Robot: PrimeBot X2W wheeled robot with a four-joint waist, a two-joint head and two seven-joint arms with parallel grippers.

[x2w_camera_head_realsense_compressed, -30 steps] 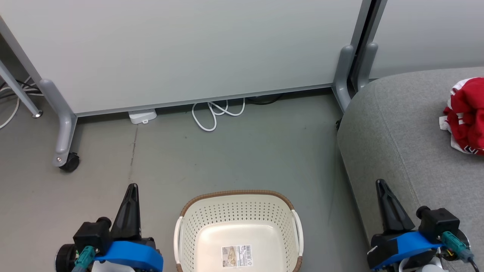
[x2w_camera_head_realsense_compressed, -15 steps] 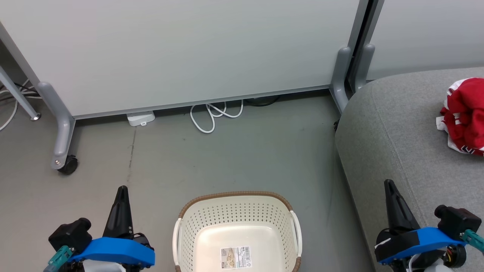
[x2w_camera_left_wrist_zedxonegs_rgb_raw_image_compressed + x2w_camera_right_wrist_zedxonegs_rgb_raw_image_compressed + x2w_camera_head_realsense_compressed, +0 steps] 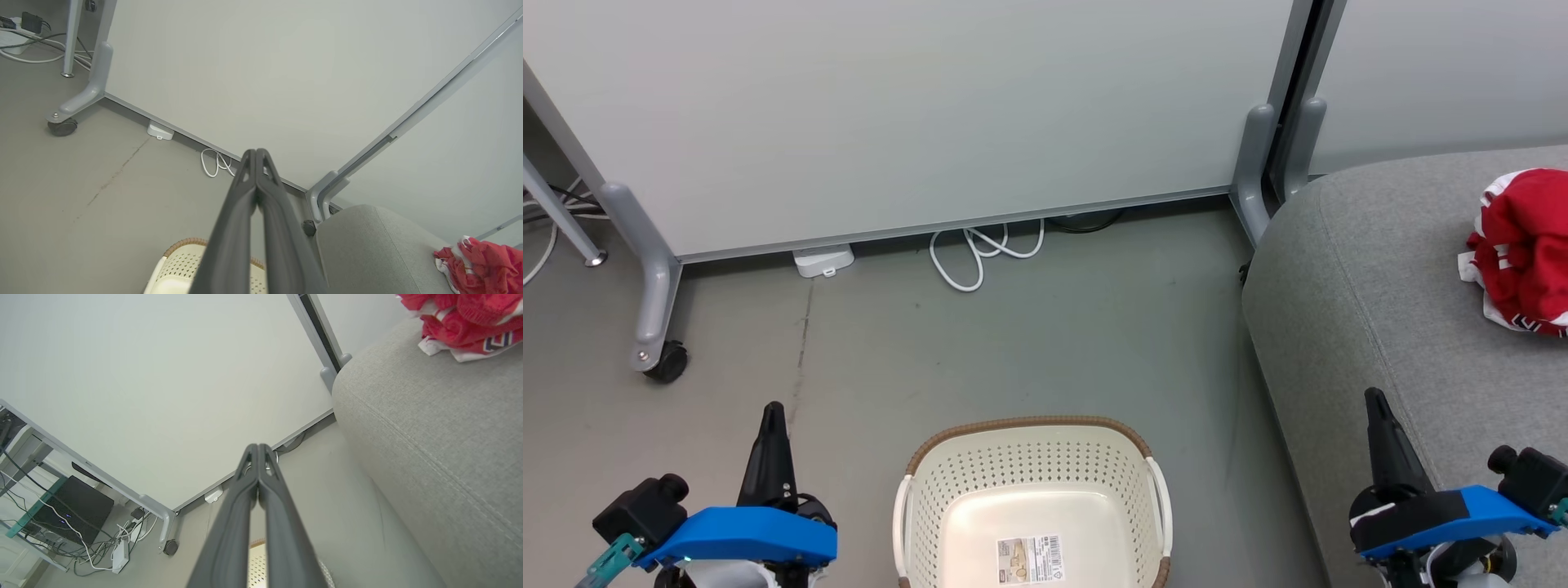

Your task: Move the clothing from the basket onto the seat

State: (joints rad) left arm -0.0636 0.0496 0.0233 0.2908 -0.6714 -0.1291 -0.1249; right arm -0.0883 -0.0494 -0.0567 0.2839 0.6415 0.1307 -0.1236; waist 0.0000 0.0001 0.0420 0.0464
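Lying on seat, clothing; basket on floor; L pincer & R pincer closed tight.

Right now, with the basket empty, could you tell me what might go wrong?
1. The clothing sits on the seat at the head view's right edge, partly out of frame, so its footing is unchecked.
2. The right gripper hangs near the seat's front edge and might brush it.
3. Rolling forward could snag the white cable on the floor.

Head view: clothing cut off at rt edge, basket near side at btm edge.
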